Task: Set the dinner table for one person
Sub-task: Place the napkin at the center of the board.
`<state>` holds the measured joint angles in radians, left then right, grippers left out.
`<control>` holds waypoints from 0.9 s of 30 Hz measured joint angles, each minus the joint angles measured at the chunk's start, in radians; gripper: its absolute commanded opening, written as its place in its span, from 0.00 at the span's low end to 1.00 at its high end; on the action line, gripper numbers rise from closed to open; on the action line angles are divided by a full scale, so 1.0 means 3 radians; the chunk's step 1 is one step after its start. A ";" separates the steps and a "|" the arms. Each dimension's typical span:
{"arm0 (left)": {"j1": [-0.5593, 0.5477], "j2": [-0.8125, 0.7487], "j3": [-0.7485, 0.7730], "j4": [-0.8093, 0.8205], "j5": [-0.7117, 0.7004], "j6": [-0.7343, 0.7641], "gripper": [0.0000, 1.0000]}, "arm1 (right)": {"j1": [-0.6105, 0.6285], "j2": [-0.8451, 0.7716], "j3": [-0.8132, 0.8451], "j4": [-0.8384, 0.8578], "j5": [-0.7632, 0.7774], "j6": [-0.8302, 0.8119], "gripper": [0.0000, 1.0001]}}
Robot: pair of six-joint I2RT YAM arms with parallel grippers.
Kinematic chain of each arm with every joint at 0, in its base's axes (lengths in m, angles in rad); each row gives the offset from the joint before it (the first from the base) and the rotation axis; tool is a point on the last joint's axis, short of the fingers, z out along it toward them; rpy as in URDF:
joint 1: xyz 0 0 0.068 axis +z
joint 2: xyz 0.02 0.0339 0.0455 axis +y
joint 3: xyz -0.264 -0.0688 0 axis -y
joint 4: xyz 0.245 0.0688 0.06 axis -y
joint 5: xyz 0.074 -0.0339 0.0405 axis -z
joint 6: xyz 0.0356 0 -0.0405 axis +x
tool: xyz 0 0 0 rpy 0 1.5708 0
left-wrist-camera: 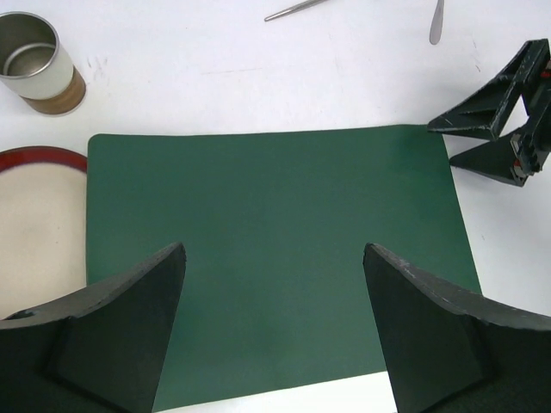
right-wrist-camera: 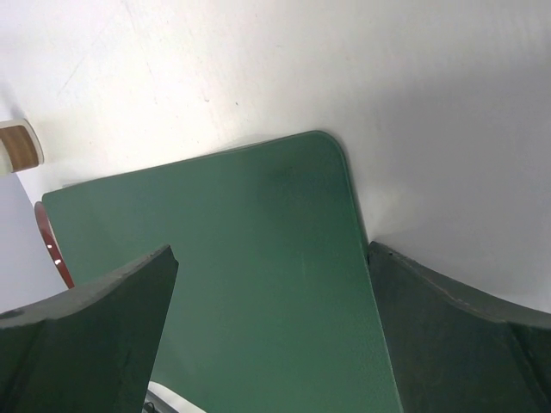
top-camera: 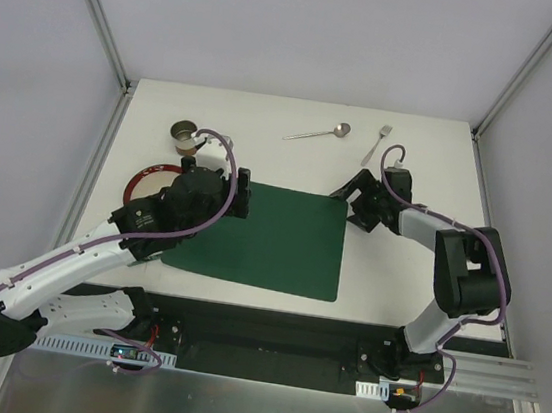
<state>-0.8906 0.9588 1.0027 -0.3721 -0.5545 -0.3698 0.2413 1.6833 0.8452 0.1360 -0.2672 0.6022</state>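
Jaws on both arms stand wide apart and grip nothing. The left jaws hang high over the placemat, close to its 9 o'clock edge. The right jaws hang at its 1 o'clock corner, one finger over the mat and the other over bare bench.

The bench lies directly beneath both sets of jaws, with its long axis running 9 to 3. The placemat lies flat on it with the same axis, set toward the 6 o'clock side.

Relation governing the coming move, as a judgement:
- The plate lies at 9 o'clock from the left jaws, right at the mat's edge. Contact between rim and mat cannot be confirmed. The left arm is the nearer one.
- The cup stands upright at 11 o'clock from the left jaws.
- The spoon and fork lie toward 12 o'clock from the right jaws, and the right arm is nearer to them. The spoon's handle runs roughly 9 to 3, with the bowl at 3. The fork runs roughly 6 to 12.

No tableware is on the mat yet.
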 measured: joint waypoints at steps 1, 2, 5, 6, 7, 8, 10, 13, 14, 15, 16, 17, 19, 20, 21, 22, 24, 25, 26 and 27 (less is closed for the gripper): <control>0.0000 0.0004 -0.0011 0.0000 0.0011 -0.0011 0.83 | 0.0004 0.0024 0.0023 0.0008 -0.0010 0.0005 0.96; 0.0000 0.0005 -0.0019 0.0000 0.0017 -0.0022 0.83 | 0.0004 0.0050 0.0051 0.0009 -0.0019 0.0009 0.96; 0.0000 0.0004 -0.0048 0.0001 0.0042 -0.0045 0.83 | 0.0006 0.0142 0.0184 -0.0046 -0.0024 -0.0005 0.96; 0.0000 0.0004 -0.0058 0.0003 0.0052 -0.0046 0.83 | 0.0006 0.0178 0.0239 -0.0072 -0.0024 -0.0014 0.96; 0.0000 0.0001 -0.0070 0.0001 0.0064 -0.0050 0.83 | 0.0006 0.0200 0.0280 -0.0097 -0.0024 -0.0020 0.96; 0.0000 -0.0003 -0.0079 0.0001 0.0070 -0.0051 0.83 | 0.0006 0.0209 0.0303 -0.0117 -0.0025 -0.0028 0.96; 0.0000 -0.0027 -0.0095 0.0001 0.0071 -0.0052 0.83 | 0.0009 0.0209 0.0324 -0.0177 -0.0025 -0.0039 0.96; 0.0000 -0.0088 -0.0113 0.0001 0.0071 -0.0052 0.83 | 0.0023 0.0186 0.0350 -0.0271 -0.0033 -0.0048 0.96; 0.0000 -0.0116 -0.0121 0.0003 0.0071 -0.0052 0.83 | 0.0034 0.0153 0.0354 -0.0312 -0.0037 -0.0053 0.96; 0.0000 -0.0144 -0.0125 -0.0001 0.0070 -0.0052 0.83 | 0.0055 0.0109 0.0359 -0.0354 -0.0041 -0.0060 0.96; 0.0000 -0.0163 -0.0125 0.0000 0.0067 -0.0052 0.83 | 0.0081 0.0056 0.0369 -0.0390 -0.0046 -0.0065 0.96; 0.0000 -0.0183 -0.0125 0.0001 0.0062 -0.0051 0.83 | 0.0118 0.0000 0.0388 -0.0416 -0.0055 -0.0066 0.96; 0.0000 -0.0210 -0.0130 0.0000 0.0003 -0.0052 0.83 | 0.0239 -0.0095 0.0446 -0.0450 -0.0066 -0.0070 0.96; 0.0000 -0.0210 -0.0130 -0.0006 -0.0046 -0.0051 0.82 | 0.0323 -0.0137 0.0476 -0.0450 -0.0080 -0.0070 0.96; 0.0000 -0.0202 -0.0131 -0.0013 -0.0099 -0.0051 0.82 | 0.0418 -0.0174 0.0496 -0.0448 -0.0095 -0.0071 0.96; 0.0000 -0.0181 -0.0131 -0.0024 -0.0184 -0.0052 0.82 | 0.0506 -0.0210 0.0502 -0.0440 -0.0111 -0.0070 0.96; 0.0000 -0.0097 -0.0131 -0.0029 -0.0343 -0.0052 0.82 | 0.0649 -0.0261 0.0500 -0.0445 -0.0153 -0.0066 0.96; 0.0005 -0.0024 -0.0130 -0.0029 -0.0443 -0.0057 0.81 | 0.0707 -0.0281 0.0490 -0.0441 -0.0181 -0.0065 0.96; 0.0013 0.0080 -0.0130 -0.0031 -0.0539 -0.0070 0.81 | 0.0743 -0.0305 0.0468 -0.0441 -0.0205 -0.0064 0.96; 0.0056 0.0196 -0.0122 -0.0039 -0.0615 -0.0107 0.80 | 0.0758 -0.0340 0.0434 -0.0443 -0.0219 -0.0064 0.96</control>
<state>-0.8738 1.0176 0.9661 -0.3840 -0.7391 -0.4019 0.4686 1.5814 0.9752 0.0032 -0.3328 0.5831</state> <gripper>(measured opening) 0.818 0.961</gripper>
